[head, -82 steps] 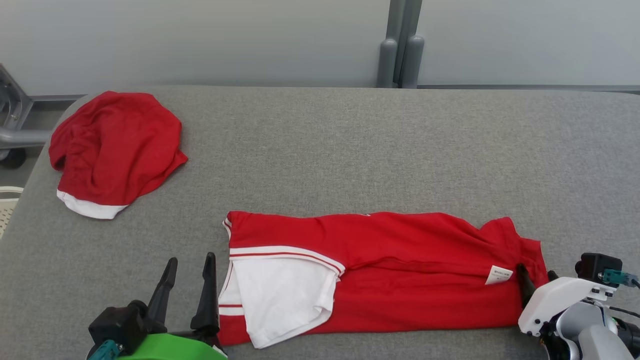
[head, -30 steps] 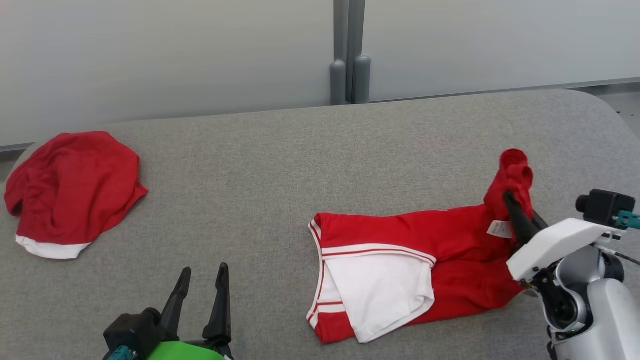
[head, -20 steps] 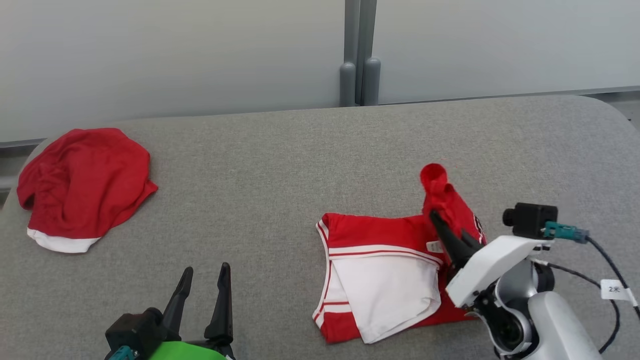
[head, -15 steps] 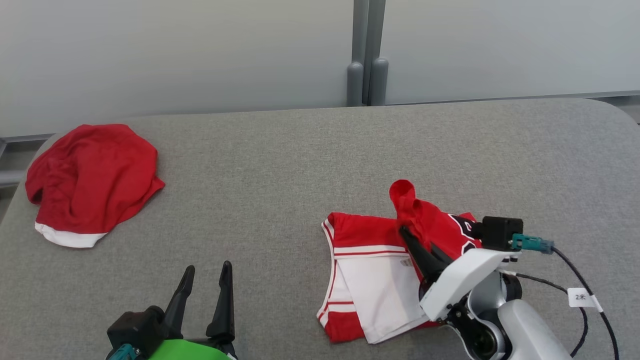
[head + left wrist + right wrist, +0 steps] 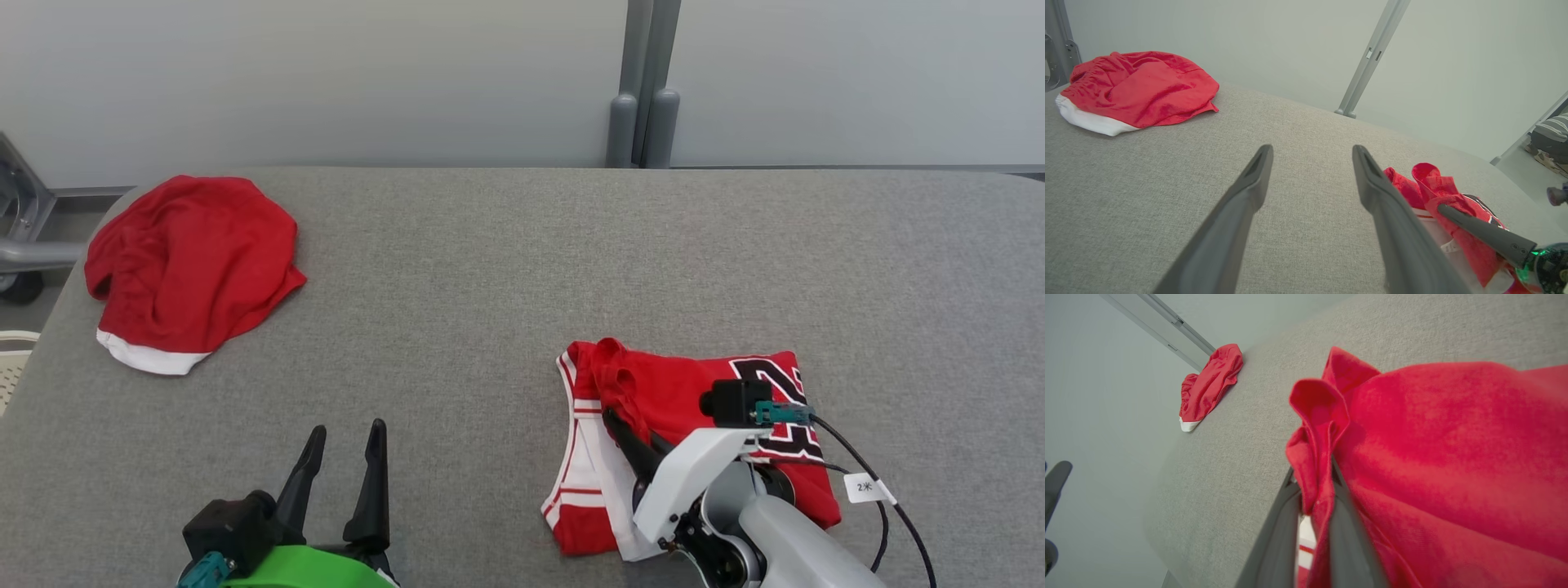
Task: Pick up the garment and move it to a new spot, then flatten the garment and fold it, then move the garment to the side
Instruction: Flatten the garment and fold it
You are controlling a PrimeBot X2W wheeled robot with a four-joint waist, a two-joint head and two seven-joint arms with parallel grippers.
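1. The garment (image 5: 694, 384) lies near the front of the desk (image 5: 490, 269), toward the robot's right. It is doubled over on itself, with a black and white number (image 5: 784, 408) facing up on the top layer.
2. The right hand (image 5: 620, 420) is clamped on a bunched red edge of the garment at its left end. In the right wrist view the cloth is pinched between the two fingers and rises in a small ruffle above the right hand (image 5: 1312, 477).
3. The grip sits at that end, most likely, because this is the fold step. The held edge is brought over to meet the far edge, where a white panel with red stripes (image 5: 584, 482) shows from underneath.
4. The top layer does not quite cover the lower one, and the pinched edge stands up rather than lying flat. I judge the fold is nearly laid but not yet let go or smoothed.
5. The left hand (image 5: 348, 426) hovers above bare desk, well apart from the garment, its fingers spread wide with nothing between them. It seems parked there to stay clear of the fold while remaining close enough to press or steady the cloth.
6. A second red cloth with a white hem (image 5: 192, 261) lies crumpled at the far left corner, well away. It takes no part in the fold.
7. Releasing too high could let the ruffled edge spring back and spoil the alignment.
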